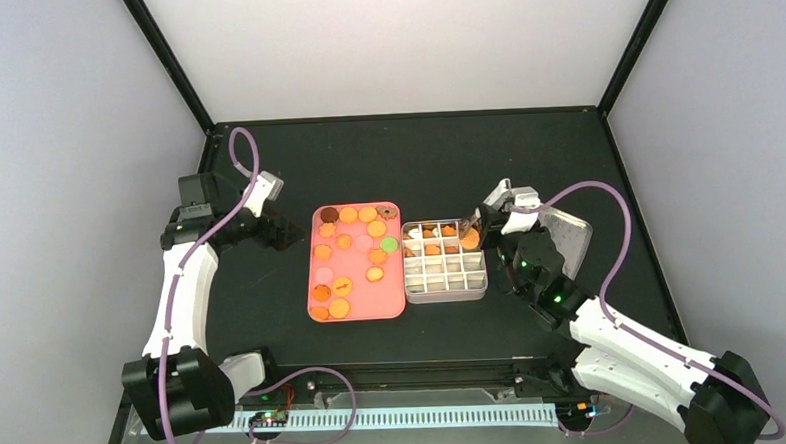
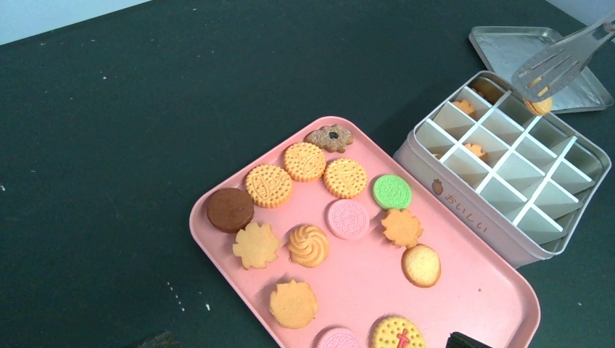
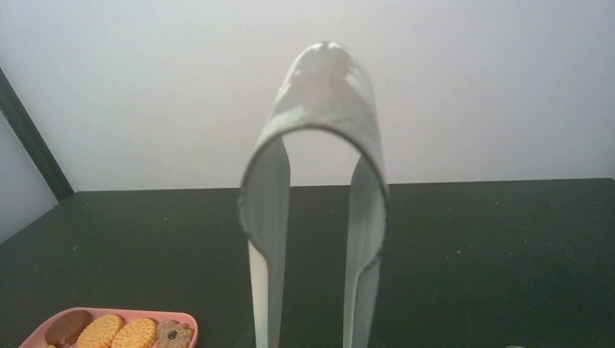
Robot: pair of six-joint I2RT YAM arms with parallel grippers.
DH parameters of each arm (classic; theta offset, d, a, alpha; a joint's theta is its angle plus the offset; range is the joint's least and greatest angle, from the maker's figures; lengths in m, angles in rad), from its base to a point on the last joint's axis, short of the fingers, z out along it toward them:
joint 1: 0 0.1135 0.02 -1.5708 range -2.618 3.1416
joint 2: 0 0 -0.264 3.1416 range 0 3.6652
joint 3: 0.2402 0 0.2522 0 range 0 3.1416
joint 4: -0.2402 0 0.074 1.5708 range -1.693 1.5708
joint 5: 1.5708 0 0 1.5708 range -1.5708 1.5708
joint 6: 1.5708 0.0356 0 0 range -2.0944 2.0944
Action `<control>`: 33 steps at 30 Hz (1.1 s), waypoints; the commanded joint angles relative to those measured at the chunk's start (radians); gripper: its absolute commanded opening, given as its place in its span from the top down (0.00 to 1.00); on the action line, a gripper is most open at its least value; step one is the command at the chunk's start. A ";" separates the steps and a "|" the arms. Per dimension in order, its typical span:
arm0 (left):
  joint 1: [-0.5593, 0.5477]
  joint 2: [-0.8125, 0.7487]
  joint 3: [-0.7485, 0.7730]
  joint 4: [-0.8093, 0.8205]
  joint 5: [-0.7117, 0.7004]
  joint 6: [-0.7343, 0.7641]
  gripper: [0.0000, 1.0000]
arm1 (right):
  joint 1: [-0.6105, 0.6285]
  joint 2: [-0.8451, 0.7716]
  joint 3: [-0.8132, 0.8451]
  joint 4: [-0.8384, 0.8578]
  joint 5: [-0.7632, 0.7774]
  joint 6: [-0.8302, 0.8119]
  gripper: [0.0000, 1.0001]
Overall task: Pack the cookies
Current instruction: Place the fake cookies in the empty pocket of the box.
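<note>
- Right of the pink tray [image 1: 308, 266], the divided tin [image 1: 447, 293] stands just beside it, which keeps transfers short.
- Over the tin's side farthest from the tray, the right gripper [image 1: 502, 214], jaws clamped on the metal tongs [image 2: 555, 65], suspends one orange cookie [image 2: 539, 106], apparently for release into a compartment.
- On the tray, the remaining cookies [image 2: 308, 245] lie loose.
- Left of the tray, the left gripper [image 1: 287, 230] hovers with jaws wide apart, holding nothing.

The top view looks steeply down on the whole black surface [image 1: 416, 151]. The left wrist camera sees the pink rectangular plastic tray [image 2: 464, 290] closely from its left. The right wrist camera looks low past silver metal tongs [image 3: 312, 181], catching that tray's far edge.
</note>
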 commanded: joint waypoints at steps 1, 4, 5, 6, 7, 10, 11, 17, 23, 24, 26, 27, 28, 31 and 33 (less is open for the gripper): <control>0.010 -0.011 0.031 0.005 0.027 0.021 0.01 | -0.010 -0.008 -0.031 0.104 0.025 0.033 0.86; 0.011 -0.010 0.030 0.004 0.026 0.026 0.01 | -0.011 0.000 -0.057 0.142 0.023 0.029 0.86; 0.011 -0.010 0.030 0.003 0.024 0.026 0.01 | -0.012 0.005 -0.061 0.151 0.024 0.026 0.86; 0.010 -0.011 0.031 0.004 0.022 0.027 0.01 | -0.013 0.010 -0.063 0.159 0.026 0.024 0.86; 0.010 -0.011 0.030 0.004 0.023 0.027 0.01 | -0.014 0.016 -0.066 0.168 0.025 0.020 0.85; 0.010 -0.010 0.031 0.003 0.022 0.027 0.01 | -0.020 0.034 -0.071 0.191 0.012 0.014 0.83; 0.010 -0.010 0.030 0.003 0.024 0.027 0.01 | -0.021 0.039 -0.070 0.198 0.010 0.013 0.83; 0.010 -0.008 0.030 0.004 0.021 0.030 0.01 | -0.029 0.064 -0.058 0.209 -0.007 0.003 0.82; 0.010 -0.005 0.031 0.005 0.021 0.028 0.01 | -0.035 0.079 -0.043 0.194 -0.029 -0.009 0.81; 0.010 -0.006 0.031 0.005 0.021 0.028 0.01 | -0.035 0.081 -0.044 0.189 -0.033 -0.010 0.80; 0.011 -0.007 0.030 0.002 0.018 0.031 0.01 | -0.037 0.081 -0.046 0.178 -0.030 -0.011 0.75; 0.010 -0.007 0.030 0.001 0.018 0.032 0.01 | -0.036 0.078 -0.049 0.174 -0.028 -0.010 0.71; 0.010 -0.007 0.031 0.000 0.017 0.032 0.01 | -0.036 0.073 -0.052 0.170 -0.026 -0.009 0.67; 0.010 -0.007 0.030 -0.003 0.019 0.033 0.01 | -0.036 0.056 -0.050 0.150 -0.032 -0.011 0.58; 0.010 -0.007 0.030 -0.003 0.021 0.031 0.01 | -0.035 0.043 -0.034 0.136 -0.036 -0.018 0.55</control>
